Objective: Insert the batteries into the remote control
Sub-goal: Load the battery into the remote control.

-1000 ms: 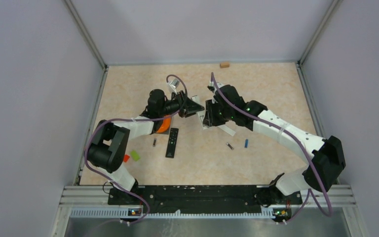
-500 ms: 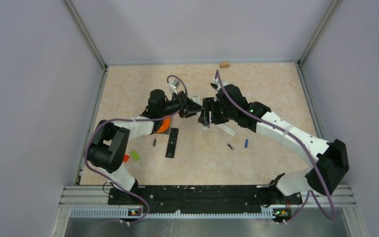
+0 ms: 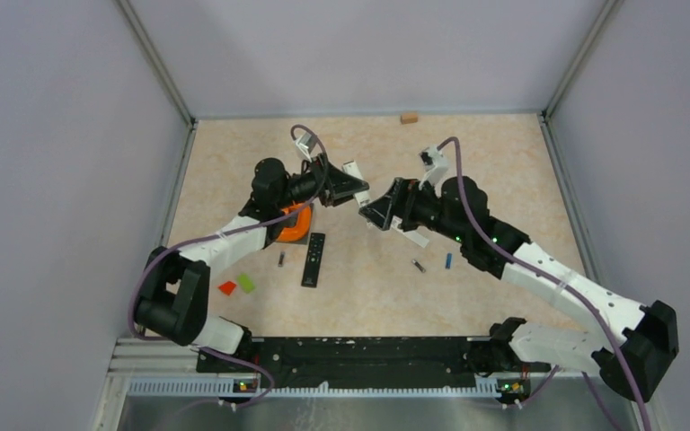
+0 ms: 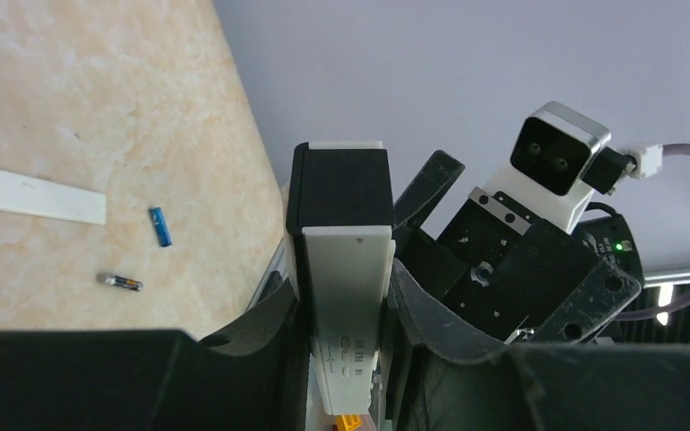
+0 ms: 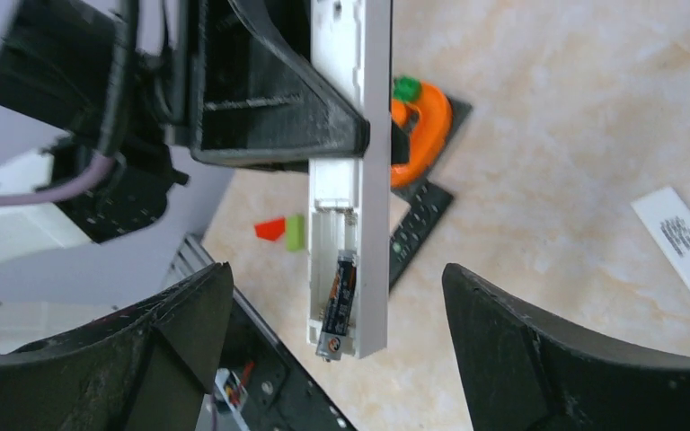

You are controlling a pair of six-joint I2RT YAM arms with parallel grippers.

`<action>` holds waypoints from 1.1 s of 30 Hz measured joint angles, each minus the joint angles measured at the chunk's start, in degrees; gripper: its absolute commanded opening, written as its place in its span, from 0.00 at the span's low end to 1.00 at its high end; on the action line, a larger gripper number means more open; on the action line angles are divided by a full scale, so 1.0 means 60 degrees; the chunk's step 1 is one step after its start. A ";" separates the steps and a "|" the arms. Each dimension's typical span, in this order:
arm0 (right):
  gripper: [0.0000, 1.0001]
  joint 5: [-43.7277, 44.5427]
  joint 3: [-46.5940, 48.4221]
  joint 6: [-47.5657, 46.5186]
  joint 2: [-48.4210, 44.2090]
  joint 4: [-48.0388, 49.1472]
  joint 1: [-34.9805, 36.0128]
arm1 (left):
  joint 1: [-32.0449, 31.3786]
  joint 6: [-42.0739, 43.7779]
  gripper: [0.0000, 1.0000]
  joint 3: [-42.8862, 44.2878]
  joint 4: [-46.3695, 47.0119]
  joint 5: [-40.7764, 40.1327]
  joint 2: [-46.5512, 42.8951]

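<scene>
My left gripper (image 3: 341,189) (image 4: 346,292) is shut on a white remote control (image 3: 358,180) (image 4: 349,269) (image 5: 352,171) and holds it up off the table. The remote's battery bay faces the right wrist camera. One dark battery (image 5: 339,307) lies askew in the bay, its end poking past the remote's end. My right gripper (image 3: 375,209) (image 5: 334,274) stands wide open just right of the remote, touching nothing. On the table lie a blue battery (image 3: 448,260) (image 4: 160,226), a dark battery (image 3: 419,266) (image 4: 120,283) and another battery (image 3: 281,259).
A white battery cover (image 3: 413,235) (image 4: 36,193) (image 5: 687,247) lies under the right arm. A black remote (image 3: 314,259) (image 5: 418,229) lies beside an orange object (image 3: 295,224) (image 5: 422,126). Red (image 3: 227,287) and green (image 3: 247,283) blocks sit left. A wooden block (image 3: 409,117) rests by the back wall.
My right gripper opened wide and moved up, leaving a battery in the remote's bay. The left arm shifted the remote slightly up and left.
</scene>
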 measured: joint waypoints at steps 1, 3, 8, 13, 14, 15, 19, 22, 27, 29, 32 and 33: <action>0.89 0.0051 -0.0084 0.0113 -0.0160 0.0262 0.0000 | 0.0004 -0.0066 0.00 0.0004 -0.0015 0.0007 -0.0127; 0.90 0.0178 -0.0255 0.0324 -0.0532 0.0798 0.0000 | 0.0036 -0.0306 0.00 0.0033 -0.0044 0.0026 -0.0288; 0.90 0.0342 -0.0444 0.0943 -0.1286 0.1894 0.0000 | 0.0142 -0.1355 0.00 0.0036 -0.0058 0.0055 -0.0291; 0.89 0.0459 -0.0823 0.1869 -0.1504 0.2608 0.0000 | 0.0284 -0.2889 0.00 -0.0025 0.0357 0.0047 -0.0291; 0.89 0.0506 -0.0962 0.2018 -0.1548 0.2667 0.0000 | 0.0310 -0.3115 0.00 -0.0062 0.0459 0.0036 -0.0291; 0.88 0.0576 -0.1104 0.2178 -0.1585 0.2747 0.0000 | 0.0328 -0.3388 0.00 -0.0127 0.0561 0.0015 -0.0291; 0.88 0.0798 -0.1443 0.2612 -0.1614 0.2838 0.0000 | 0.0372 -0.4328 0.00 -0.0488 0.0831 -0.0058 -0.0291; 0.85 0.0845 -0.1443 0.2841 -0.1614 0.2900 0.0000 | 0.0375 -0.4783 0.00 -0.0630 0.0951 -0.0157 -0.0291; 0.83 0.0765 -0.1450 0.3428 -0.1548 0.3045 0.0000 | 0.0375 -0.5311 0.00 -0.0707 0.1016 -0.0474 -0.0291; 0.82 0.0707 -0.1526 0.3654 -0.1483 0.3330 0.0000 | 0.0375 -0.5584 0.00 -0.0765 0.1151 -0.0565 -0.0295; 0.79 0.0656 -0.1698 0.3880 -0.1439 0.3577 0.0000 | 0.0375 -0.5996 0.00 -0.0969 0.1304 -0.0801 -0.0397; 0.76 0.0652 -0.1730 0.3931 -0.1432 0.3603 0.0000 | 0.0375 -0.6087 0.00 -0.1035 0.1300 -0.0878 -0.0448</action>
